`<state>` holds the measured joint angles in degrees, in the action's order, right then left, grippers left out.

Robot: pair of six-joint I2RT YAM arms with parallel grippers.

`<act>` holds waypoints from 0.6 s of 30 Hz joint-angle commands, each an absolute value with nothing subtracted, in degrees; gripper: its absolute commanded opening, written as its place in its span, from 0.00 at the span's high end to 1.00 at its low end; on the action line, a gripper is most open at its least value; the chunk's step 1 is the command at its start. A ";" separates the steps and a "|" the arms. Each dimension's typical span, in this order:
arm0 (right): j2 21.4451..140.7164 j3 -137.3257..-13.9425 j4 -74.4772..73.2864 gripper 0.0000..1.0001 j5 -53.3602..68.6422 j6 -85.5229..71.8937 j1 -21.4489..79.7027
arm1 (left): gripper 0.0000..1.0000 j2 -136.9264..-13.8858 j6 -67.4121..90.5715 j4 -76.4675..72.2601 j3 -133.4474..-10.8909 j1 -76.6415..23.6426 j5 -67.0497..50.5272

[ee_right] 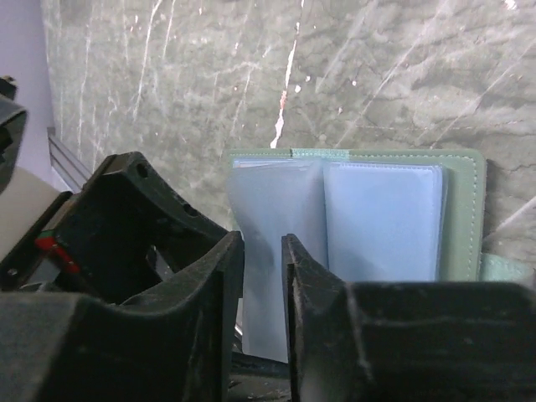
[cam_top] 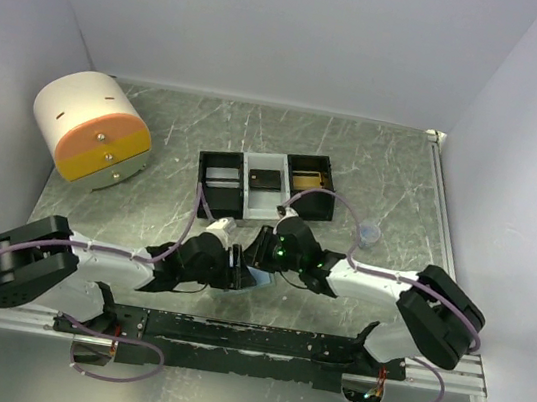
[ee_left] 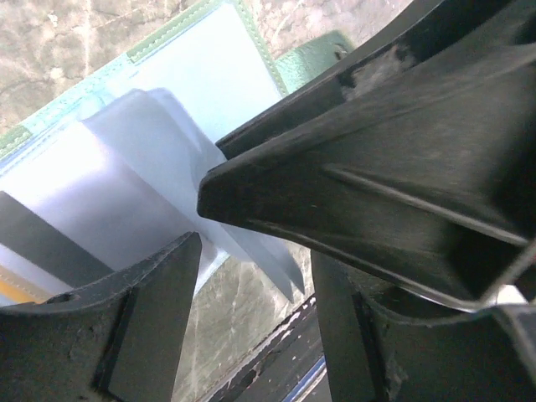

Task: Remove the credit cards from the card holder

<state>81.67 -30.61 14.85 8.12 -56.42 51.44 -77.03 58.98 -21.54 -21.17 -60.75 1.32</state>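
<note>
The card holder [ee_right: 381,222] lies open on the table, sage-green rim and pale blue-green panels; in the top view only a corner [cam_top: 259,279] shows under the two grippers. One pale leaf [ee_right: 272,209] curls up off it. My right gripper [ee_right: 262,243] stands over that leaf with its jaws a narrow gap apart, and the leaf shows in the gap. Its black body [ee_left: 377,151] fills the upper right of the left wrist view. My left gripper [ee_left: 255,251] is open, with the leaf's lifted corner [ee_left: 280,272] above its gap. A dark band [ee_left: 46,243] at the holder's edge may be a credit card.
A black-and-white three-compartment tray [cam_top: 220,190] stands behind the grippers with a dark item [cam_top: 270,179] and a yellowish item [cam_top: 307,179] in it. A round white-and-orange drawer box [cam_top: 92,129] is at the back left. A small clear cap [cam_top: 369,236] lies right.
</note>
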 commanded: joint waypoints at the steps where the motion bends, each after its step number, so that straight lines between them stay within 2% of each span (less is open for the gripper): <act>1: 78.18 -31.62 9.29 0.71 5.71 -55.35 51.14 | 0.32 -78.65 57.79 -23.63 -24.44 -61.30 3.85; 5: 76.26 -33.42 1.47 0.53 1.32 -54.58 50.21 | 0.31 -80.00 57.10 -24.60 -25.34 -61.65 3.61; 14: 68.07 -36.12 -12.30 0.48 -8.55 -51.28 48.44 | 0.30 -86.66 53.47 -21.15 -32.97 -62.66 2.61; 18: 65.29 -36.09 -13.94 0.45 -10.08 -50.20 48.04 | 0.30 -88.90 52.85 -17.69 -36.07 -63.51 3.76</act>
<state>67.85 -34.57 -9.63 -7.07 -52.03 48.14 -87.44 54.92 -19.62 -32.45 -62.33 1.56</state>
